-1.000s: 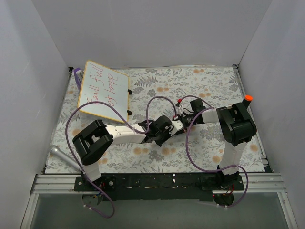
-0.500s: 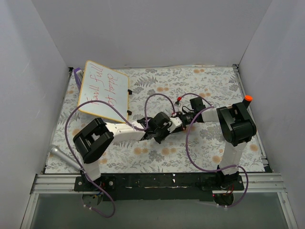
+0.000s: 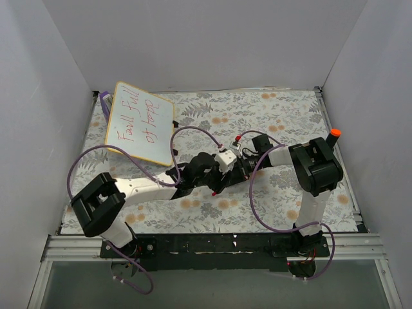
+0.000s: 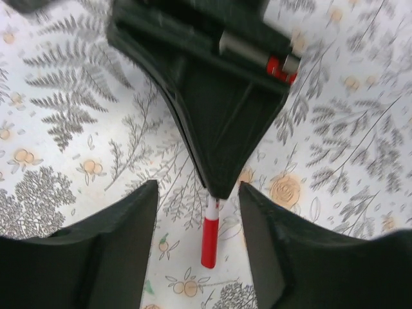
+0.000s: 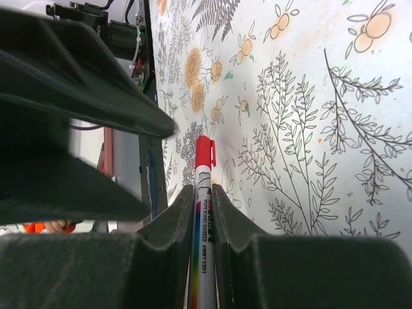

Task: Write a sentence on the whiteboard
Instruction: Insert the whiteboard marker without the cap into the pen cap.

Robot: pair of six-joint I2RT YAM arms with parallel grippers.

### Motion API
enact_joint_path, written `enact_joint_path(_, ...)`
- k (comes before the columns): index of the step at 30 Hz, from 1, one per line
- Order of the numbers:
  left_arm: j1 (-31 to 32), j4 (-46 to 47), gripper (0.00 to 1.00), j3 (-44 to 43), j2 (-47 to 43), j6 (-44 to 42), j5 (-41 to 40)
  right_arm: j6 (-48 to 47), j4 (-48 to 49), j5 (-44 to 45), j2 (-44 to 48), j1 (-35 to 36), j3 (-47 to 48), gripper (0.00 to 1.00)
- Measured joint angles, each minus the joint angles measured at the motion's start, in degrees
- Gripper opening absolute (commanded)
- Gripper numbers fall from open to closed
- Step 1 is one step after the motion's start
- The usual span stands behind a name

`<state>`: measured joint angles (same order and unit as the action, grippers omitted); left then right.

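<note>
The right gripper (image 5: 201,190) is clamped on a marker (image 5: 203,222). Its two dark, ribbed plastic fingers pinch the white barrel just behind the red cap (image 5: 205,152), which sticks out past the fingertips and sits low over the cloth. The left gripper (image 4: 198,192) stands released. Its jaws are spread, and the capped end lies in the gap between them without touching either finger. The two grippers meet nose to nose at the middle of the table. The right arm bends at a raised elbow near the right side and reaches leftward and down. The left arm folds at a low elbow at the near left and stretches its white forearm to the right. The marker carries a rainbow stripe along its length, and its small black print reads in part "BOARD MARKER"; the rest is too small to make out. Looping purple cables (image 3: 257,206) trail from both arms. The table is covered with a cloth (image 3: 290,116) printed with grey ferns and orange blossoms. The whiteboard (image 3: 165,122), glossy, with rounded corners and a yellow-orange frame, lies tilted at the far left, well apart from both grippers. Black clips (image 3: 175,122) sit on its right edge and a purple block (image 3: 104,98) at its far corner. The sentence (image 3: 131,122) runs across it in two red handwritten lines, roughly "Faull full of hope".
</note>
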<state>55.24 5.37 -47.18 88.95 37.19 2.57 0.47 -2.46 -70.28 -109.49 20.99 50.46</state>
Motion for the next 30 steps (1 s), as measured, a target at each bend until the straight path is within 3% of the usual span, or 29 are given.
enact_joint_path(6, 0.0, 4.8, 0.82, 2.9, -6.1, 1.5, -1.3, -0.8, -1.1, 0.1, -0.6, 0.4, 0.0, 0.01)
enact_joint_path(12, 0.0, 5.5, 0.8, 9.1, -13.0, 1.9, -2.1, -0.9, -1.4, 0.0, -0.6, 0.3, 0.0, 0.01)
enact_joint_path(22, -0.1, 5.3, 0.7, 12.9, -7.8, 4.9, 2.8, -0.9, -1.7, 0.0, -0.6, 0.3, 0.0, 0.01)
enact_joint_path(26, -0.1, 5.6, 0.61, 12.8, -3.5, 5.6, 3.9, -0.9, -1.7, 0.0, -0.6, 0.3, 0.0, 0.01)
enact_joint_path(29, -0.1, 6.1, 0.47, 12.2, -1.0, 5.6, 4.1, -0.9, -1.7, 0.0, -0.6, 0.3, 0.0, 0.01)
enact_joint_path(30, -0.1, 6.1, 0.3, 11.6, -0.3, 5.7, 4.2, -0.9, -1.7, 0.0, -0.6, 0.3, 0.0, 0.01)
